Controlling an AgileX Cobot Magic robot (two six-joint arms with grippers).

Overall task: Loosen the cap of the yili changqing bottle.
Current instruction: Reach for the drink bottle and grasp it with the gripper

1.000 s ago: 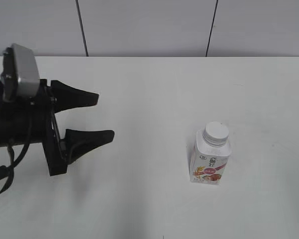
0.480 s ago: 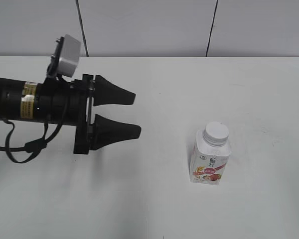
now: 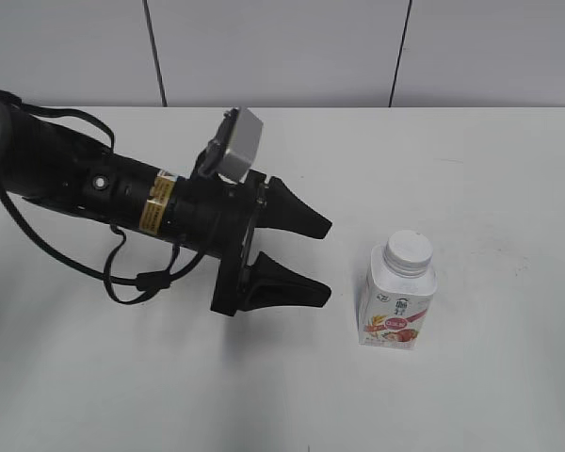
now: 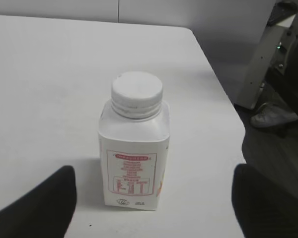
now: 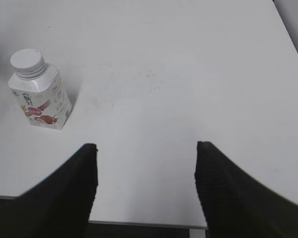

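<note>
A: Firstly, item one: the yili changqing bottle (image 3: pixel 397 303). Position?

B: Upright on the white table (image 3: pixel 471 188), right of centre in the exterior view. Squat white body, label with a pink band and a red fruit picture. Nothing touches it.

A: Item two: the cap (image 3: pixel 408 249).

B: White, round, flat-topped, seated on the bottle's neck. In the left wrist view it shows a ribbed rim (the printed panel of the label faces that camera).

A: Item three: the left gripper (image 3: pixel 322 261).

B: Black, jaws spread wide, pointing at the bottle from the left with the tips near it but apart from it. One finger sits above the other in the exterior view; a grey camera housing (image 3: pixel 238 144) rides on the wrist. In the left wrist view the bottle stands between the two dark fingertips (image 4: pixel 42 206), further off, untouched.

A: Item four: the right gripper (image 5: pixel 145 146).

B: Seen only from its own wrist camera. Jaws wide apart and holding nothing, over bare table near the front edge, with the bottle well off to the upper left of that view
</note>
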